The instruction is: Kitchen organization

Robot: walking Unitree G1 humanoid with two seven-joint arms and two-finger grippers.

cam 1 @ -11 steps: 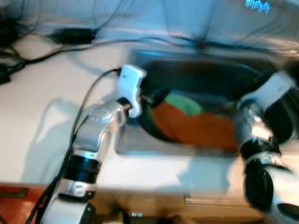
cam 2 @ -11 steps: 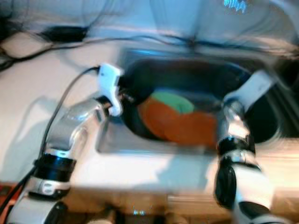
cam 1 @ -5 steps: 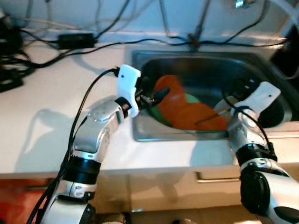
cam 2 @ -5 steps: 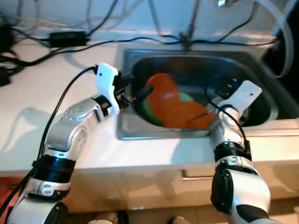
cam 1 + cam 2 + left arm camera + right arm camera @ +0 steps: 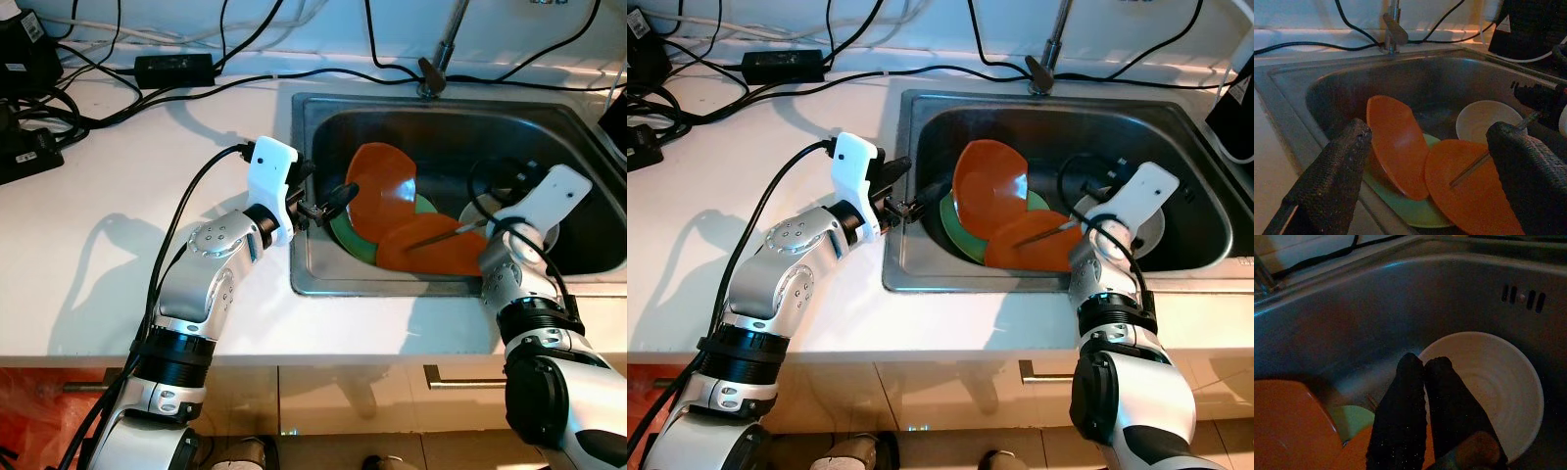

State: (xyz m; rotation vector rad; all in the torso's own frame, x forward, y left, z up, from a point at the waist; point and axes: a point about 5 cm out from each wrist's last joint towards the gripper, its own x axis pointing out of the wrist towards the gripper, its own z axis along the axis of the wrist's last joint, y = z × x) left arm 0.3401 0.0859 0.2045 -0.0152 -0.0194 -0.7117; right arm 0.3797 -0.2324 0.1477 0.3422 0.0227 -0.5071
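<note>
A steel sink (image 5: 323, 108) holds a tilted orange bowl (image 5: 384, 191), a flat orange plate (image 5: 431, 259) and a green plate (image 5: 345, 235) under both. A white bowl (image 5: 1498, 391) sits at the sink's right side. My left gripper (image 5: 328, 199) is open at the sink's left wall, facing the tilted orange bowl (image 5: 1396, 142) without touching it. My right gripper (image 5: 419, 241) is shut on a thin stick-like utensil. Its fingers (image 5: 1410, 401) lie together, stretched low over the flat orange plate beside the white bowl's rim.
A faucet (image 5: 443, 54) rises behind the sink. Black cables and a power adapter (image 5: 176, 67) lie on the white counter (image 5: 118, 235) at the back left, near a black box (image 5: 24, 147). A drawer handle (image 5: 460, 377) sits below the counter's front edge.
The whole picture has shifted and sharpened, so the camera moved. Both arms keep about the same stance at the sink; the left gripper stays open and the right stays shut.
</note>
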